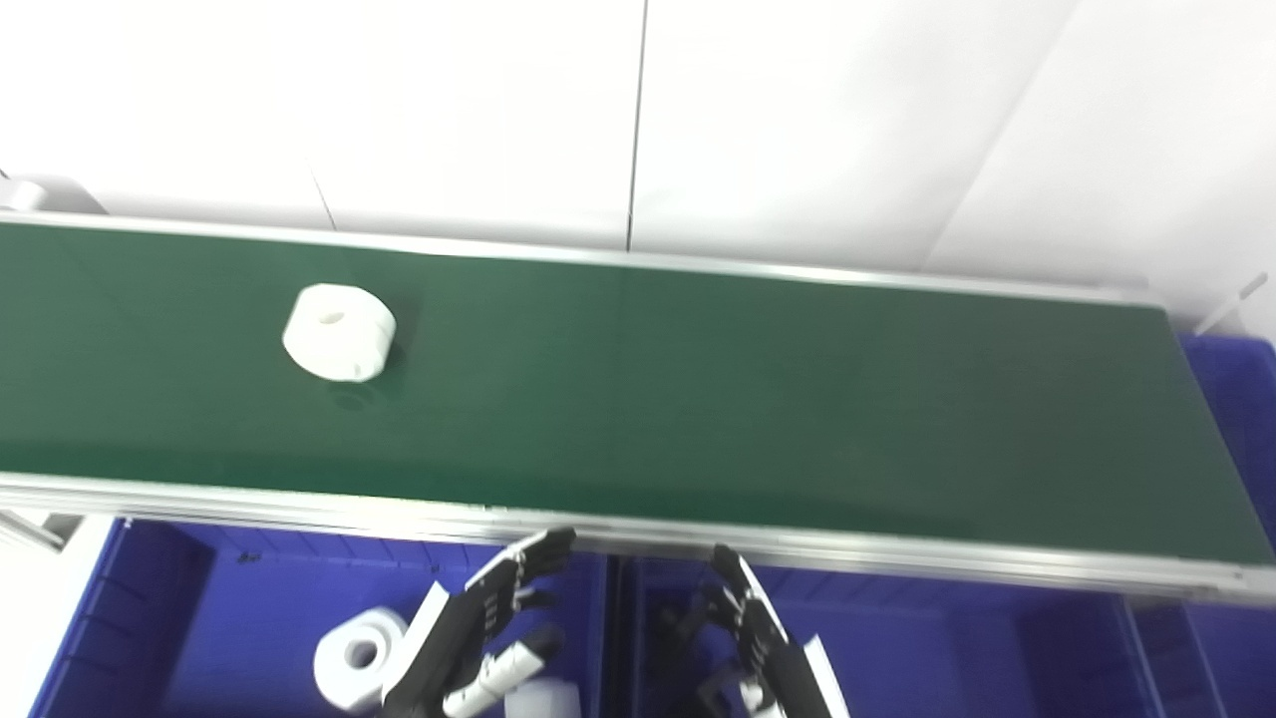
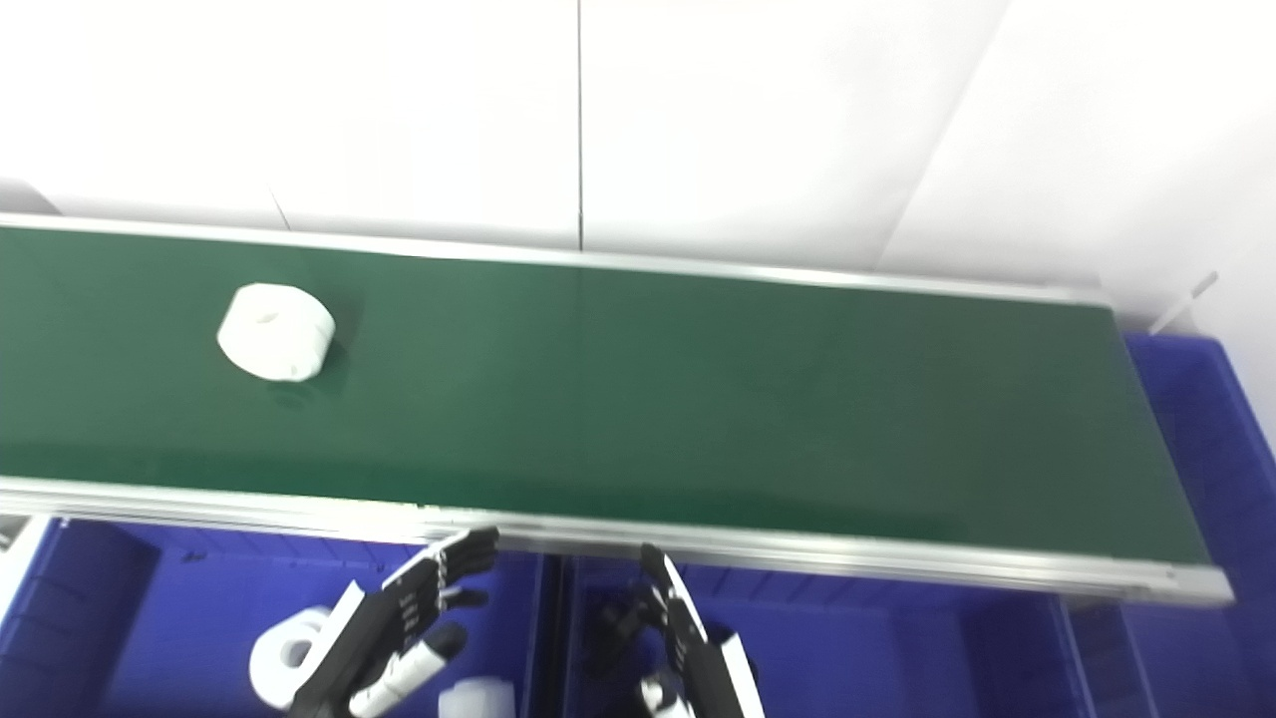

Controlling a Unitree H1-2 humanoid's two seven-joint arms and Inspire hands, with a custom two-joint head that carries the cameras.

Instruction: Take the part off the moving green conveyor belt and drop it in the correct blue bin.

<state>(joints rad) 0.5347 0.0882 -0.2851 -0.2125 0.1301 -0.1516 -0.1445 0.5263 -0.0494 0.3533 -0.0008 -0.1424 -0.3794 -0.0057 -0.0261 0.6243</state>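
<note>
A white round part with a centre hole [image 1: 339, 332] lies on the left portion of the green conveyor belt [image 1: 748, 399]. Below the belt's near rail, my left hand [image 1: 478, 628] hovers open over the left blue bin [image 1: 199, 618], fingers spread and holding nothing. My right hand [image 1: 753, 638] hangs open over the right blue bin [image 1: 947, 648], also with nothing in it. Both hands are well short of the part, which sits far to the upper left of them.
A white ring-shaped part [image 1: 357, 658] and another white piece [image 1: 543, 698] lie inside the left bin. A third blue bin [image 1: 1236, 399] stands past the belt's right end. A white wall runs behind the belt.
</note>
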